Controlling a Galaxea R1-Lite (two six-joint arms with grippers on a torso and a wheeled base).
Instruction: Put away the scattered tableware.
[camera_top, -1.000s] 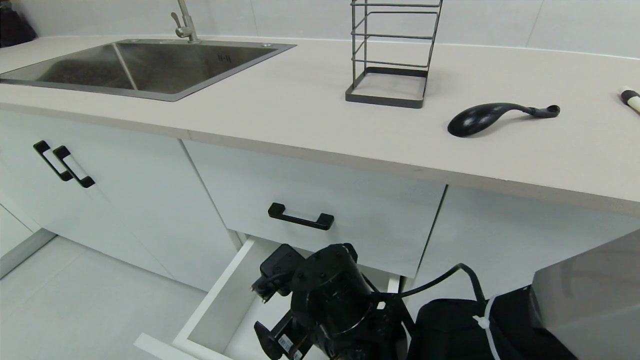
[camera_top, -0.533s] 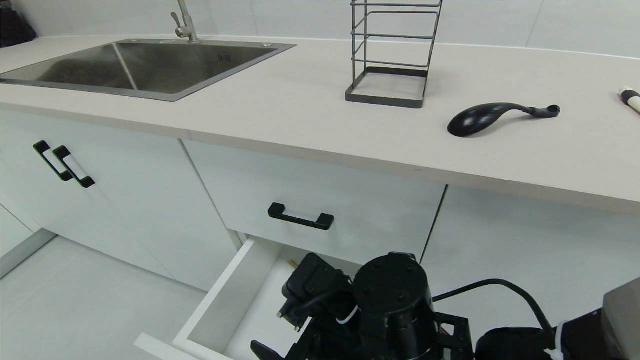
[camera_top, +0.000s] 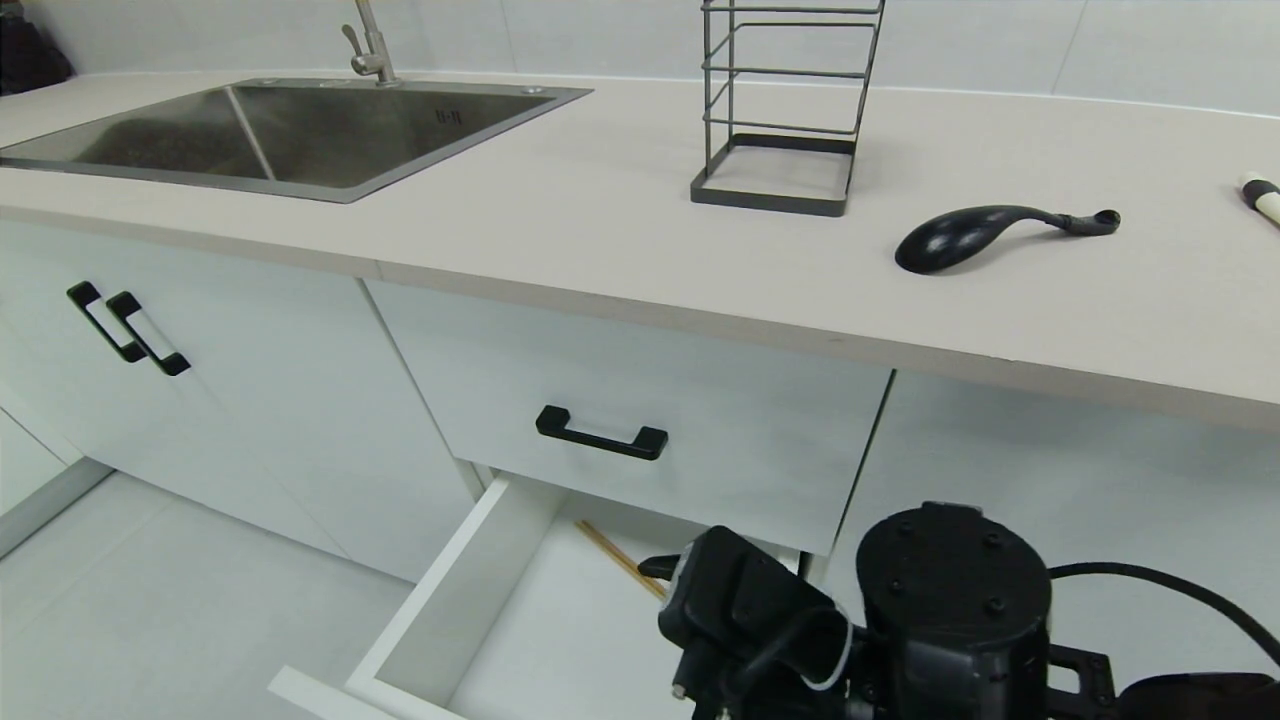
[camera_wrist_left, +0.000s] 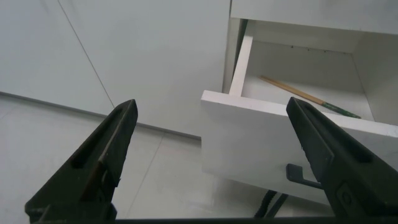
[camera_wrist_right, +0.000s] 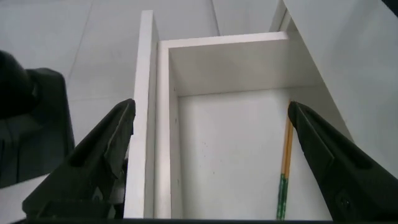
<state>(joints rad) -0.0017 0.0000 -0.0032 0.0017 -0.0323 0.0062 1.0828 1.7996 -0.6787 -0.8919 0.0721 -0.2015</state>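
Head view: black spoon (camera_top: 960, 238) lies on the countertop (camera_top: 600, 230) above the open drawer (camera_top: 455, 590), chopsticks (camera_top: 620, 558) inside it. Left wrist view: left gripper (camera_wrist_left: 211, 107), spread wide and empty, outside the drawer's front. Right wrist view: right gripper (camera_wrist_right: 211, 107), likewise wide and empty, over the drawer

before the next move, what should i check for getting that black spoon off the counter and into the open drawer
1. The drawer is pulled open: ok.
2. Space in it beside the chopsticks: ok, most of its floor is bare.
3. The right hand is open and empty: ok.
4. The left hand is open and empty: ok.
5. The black spoon lies free on the countertop, nothing on or against it: ok.
6. A hand is up at the spoon: not ok, both are low by the drawer.
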